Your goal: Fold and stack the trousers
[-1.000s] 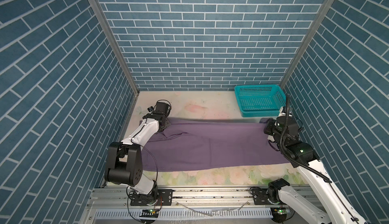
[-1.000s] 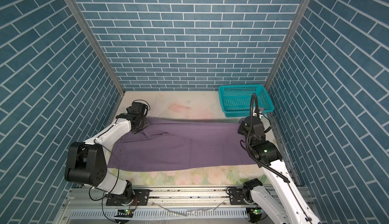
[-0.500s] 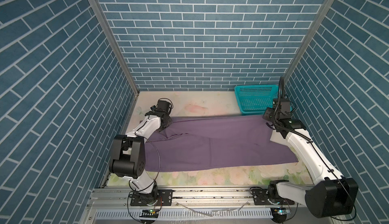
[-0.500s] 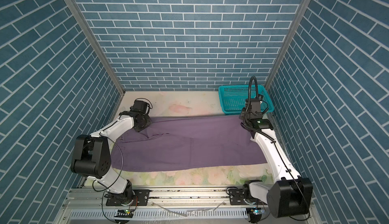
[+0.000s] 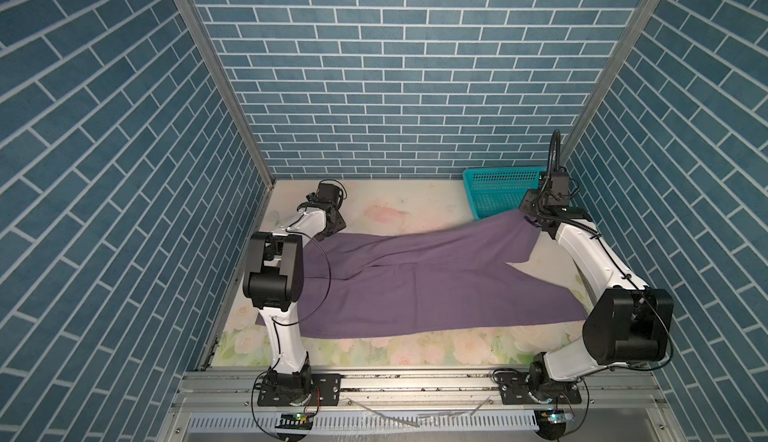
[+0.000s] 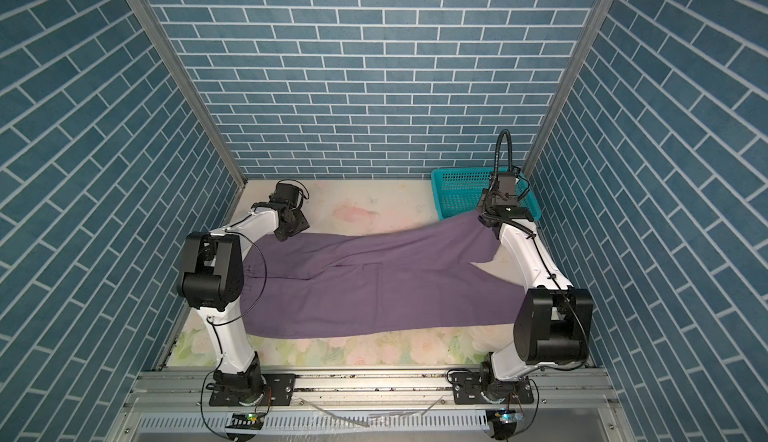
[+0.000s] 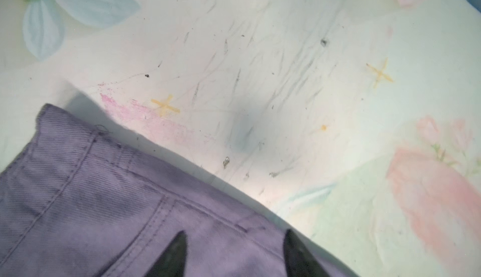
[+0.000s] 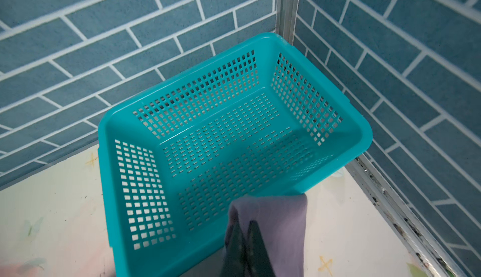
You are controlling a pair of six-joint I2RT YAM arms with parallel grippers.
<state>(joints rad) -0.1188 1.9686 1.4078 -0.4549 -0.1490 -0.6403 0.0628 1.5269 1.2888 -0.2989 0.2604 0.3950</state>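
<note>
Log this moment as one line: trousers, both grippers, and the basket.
trousers: spread out, unfolded | left gripper: open above waistband | right gripper: shut on leg hem, raised near empty basket

The purple trousers point(image 5: 415, 290) cover most of the table point(image 5: 395, 199); bare strips lie open along the back wall point(image 5: 415, 86) and the front edge. The teal basket point(image 5: 494, 188) fills the far right corner, lifted cloth just before it.
</note>
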